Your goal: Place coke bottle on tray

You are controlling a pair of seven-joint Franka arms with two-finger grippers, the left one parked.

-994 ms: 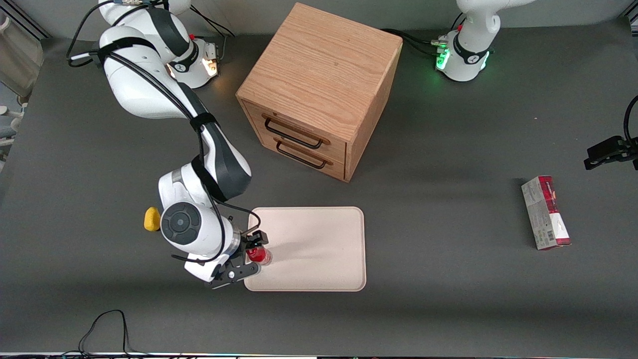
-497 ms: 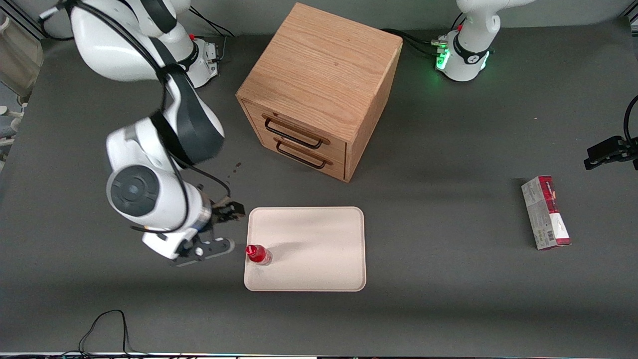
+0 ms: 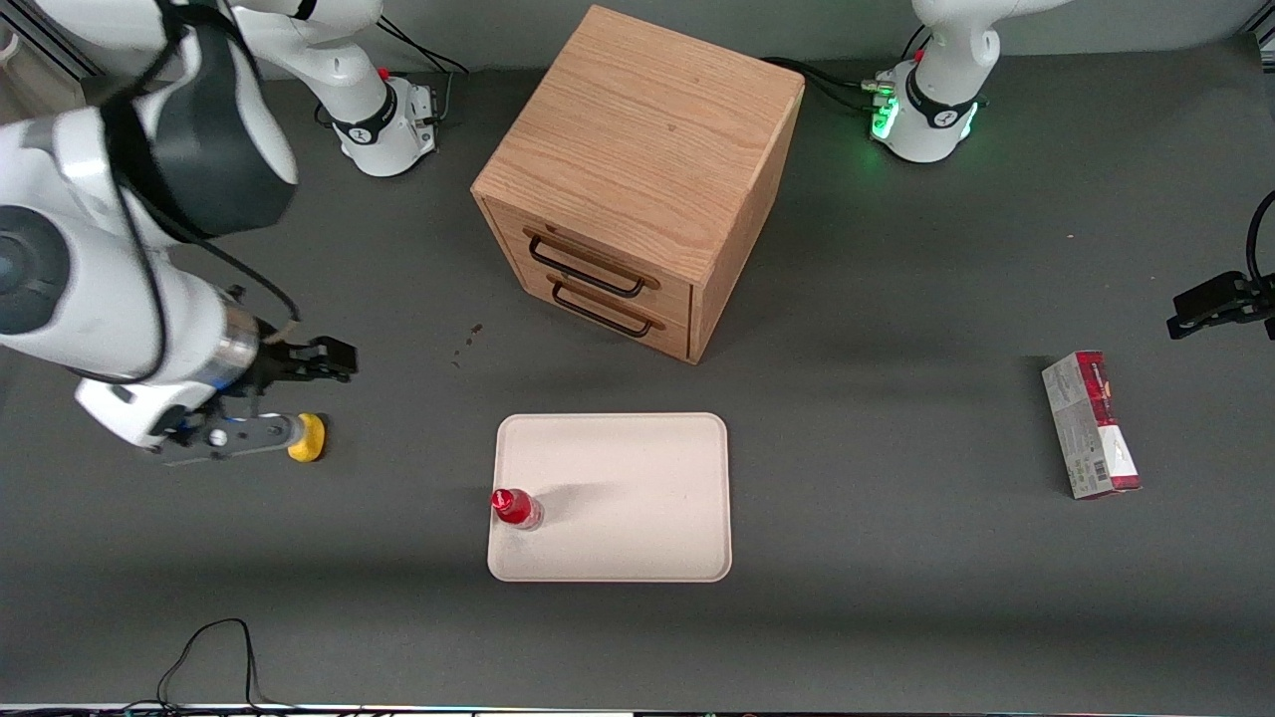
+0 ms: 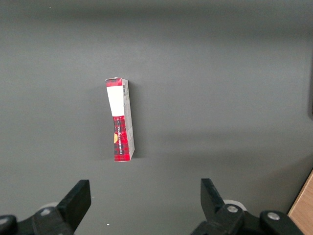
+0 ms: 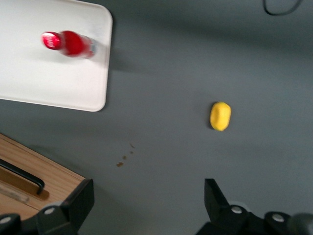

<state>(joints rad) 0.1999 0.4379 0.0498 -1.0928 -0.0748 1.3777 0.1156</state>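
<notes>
Withdrawn from the tray since the earlier frames, the gripper now hangs with its fingers spread and nothing between them, above a yellow lump toward the working arm's end of the table. Bottle stands upright on the tray midway along the edge nearest the gripper, well apart from it. Farther from the camera stands a wooden cabinet; a carton lies toward the parked arm's end.

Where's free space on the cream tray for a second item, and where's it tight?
The cream tray is bare except for the small red coke bottle, upright midway along one side by the rim. The open gripper hangs off-tray above the yellow lump. Tightest: around the bottle.
</notes>
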